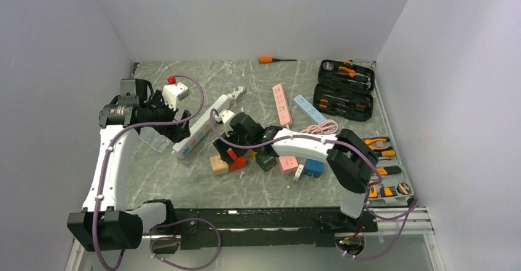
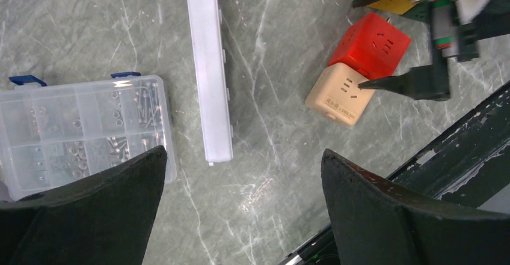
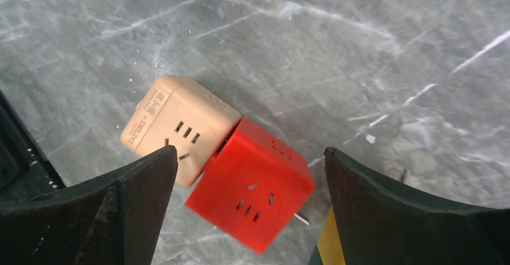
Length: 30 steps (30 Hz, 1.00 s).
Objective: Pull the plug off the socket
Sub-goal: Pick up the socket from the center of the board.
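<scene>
Plug: I take the red cube [image 3: 249, 190] for the plug. It lies on the table [image 3: 373, 60] near the centre, right under the right gripper [image 3: 249, 152].
Socket: the tan cube [image 3: 180, 127] touches red at red's 10 o'clock in the right wrist view.
Pin: one bare metal pin [image 3: 301, 219] sticks out of red at 4 o'clock. It points toward a yellow block [image 3: 328, 244] just beside it and sits in no slot.
Progress: by my read, red is free on its pin side, so that pull looks done. Red and tan sit pressed together, and I cannot tell whether they are joined. If they are, parting them is what is left.
Right gripper: the jaws are spread wide and straddle both cubes from above. The fingers [image 3: 138, 199] hold nothing. One fingertip is close over tan's slotted face.
Left gripper [image 2: 243, 152]: spread as wide as it goes, with nothing between the fingers. It hangs over bare table at about 10 o'clock of the cubes in the top view.
Around: in the left wrist view a white strip [image 2: 207, 67] lies at 12 o'clock and a clear screw box [image 2: 78, 127] at 9 o'clock.
Writing: there is small dark print on tan's side face, too small for me to read. I can make out no brand on red or on the strip.
</scene>
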Available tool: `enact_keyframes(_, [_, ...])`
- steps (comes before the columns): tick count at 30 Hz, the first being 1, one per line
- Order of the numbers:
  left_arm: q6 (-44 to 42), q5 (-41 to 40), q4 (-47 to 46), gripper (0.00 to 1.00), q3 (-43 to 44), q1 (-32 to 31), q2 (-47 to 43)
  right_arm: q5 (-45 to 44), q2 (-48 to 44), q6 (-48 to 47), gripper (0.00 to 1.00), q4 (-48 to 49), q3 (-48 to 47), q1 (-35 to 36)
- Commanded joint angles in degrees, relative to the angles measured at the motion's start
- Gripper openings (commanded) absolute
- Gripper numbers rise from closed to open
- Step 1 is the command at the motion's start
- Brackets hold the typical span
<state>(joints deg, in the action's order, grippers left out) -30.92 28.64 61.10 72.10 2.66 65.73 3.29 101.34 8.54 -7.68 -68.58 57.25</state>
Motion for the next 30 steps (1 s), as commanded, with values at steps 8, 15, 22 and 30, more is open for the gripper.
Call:
enact_keyframes(8, [-2.1, 0.3, -0.1, 0.99, -2.7, 0.3, -3.3, 8.6, 3.3, 3.1, 0.91, 5.6, -0.7, 0.1])
enact_keyframes(15, [-1.9, 0.9, -0.5, 0.99, -2.8, 0.3, -3.0, 10.7, -1.8, 4.8, 0.91, 6.2, 5.9, 0.3])
enact_keyframes(22, [-1.7, 0.8, -0.5, 0.99, -2.7, 0.3, -3.0, 7.2, -4.7, 5.8, 0.93, 6.2, 10.5, 2.2])
enact_keyframes(30, [-2.0, 1.1, 0.2, 0.99, -2.3, 0.3, -3.0, 0.9, -1.6, 3.6, 0.99, 4.4, 8.0, 5.5])
